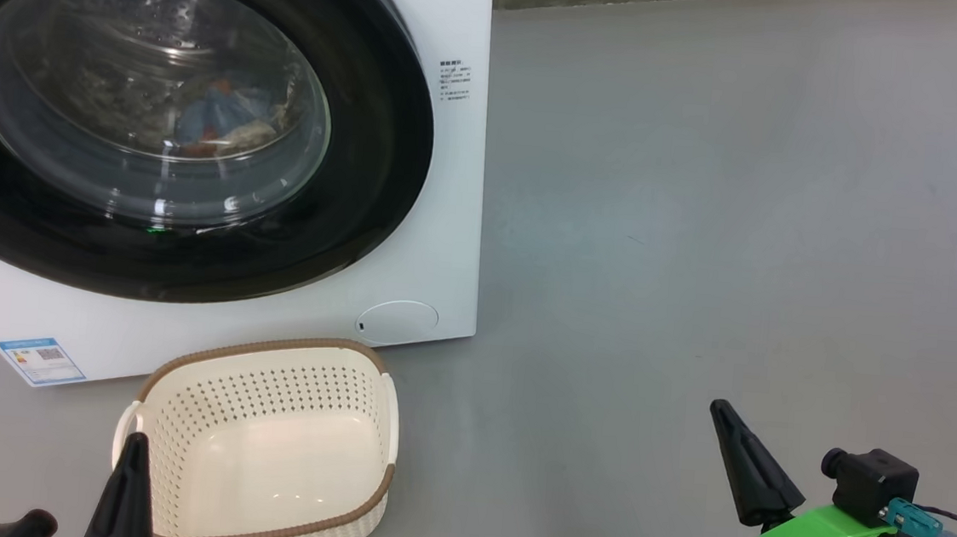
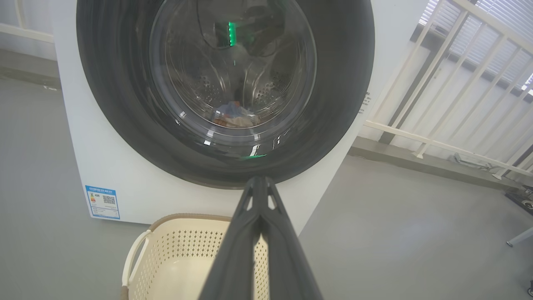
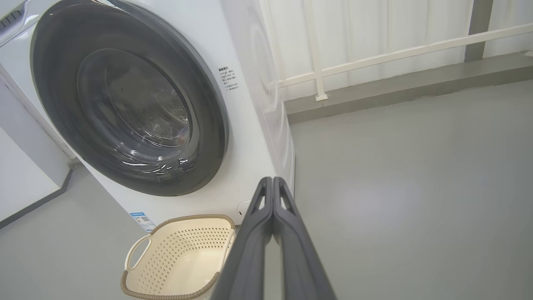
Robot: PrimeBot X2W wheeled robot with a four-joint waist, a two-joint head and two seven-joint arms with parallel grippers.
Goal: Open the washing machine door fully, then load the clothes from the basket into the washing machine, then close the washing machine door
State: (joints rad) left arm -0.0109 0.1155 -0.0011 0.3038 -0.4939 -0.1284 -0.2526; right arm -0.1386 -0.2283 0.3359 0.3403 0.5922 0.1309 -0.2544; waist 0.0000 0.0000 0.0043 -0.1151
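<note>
The white washing machine (image 1: 446, 240) stands at the left with its round black door (image 1: 364, 208) shut. Behind the glass, blue and cream clothes (image 1: 221, 120) lie in the steel drum. The cream basket (image 1: 259, 448) sits on the floor in front of the machine with nothing in it. My left gripper (image 1: 136, 442) is shut, its tip over the basket's near left rim. My right gripper (image 1: 723, 412) is shut too, low at the right over bare floor. In the left wrist view the door (image 2: 333, 116), clothes (image 2: 233, 116) and basket (image 2: 183, 250) lie past my shut left gripper (image 2: 259, 181). The right wrist view has my right gripper (image 3: 272, 181) shut, with the basket (image 3: 179, 254) to its left.
Grey floor (image 1: 749, 196) stretches wide to the right of the machine. A white railing (image 2: 449, 104) and a low kerb run along the wall behind. A blue label (image 1: 40, 358) and a round white filter cap (image 1: 397, 322) mark the machine's lower front.
</note>
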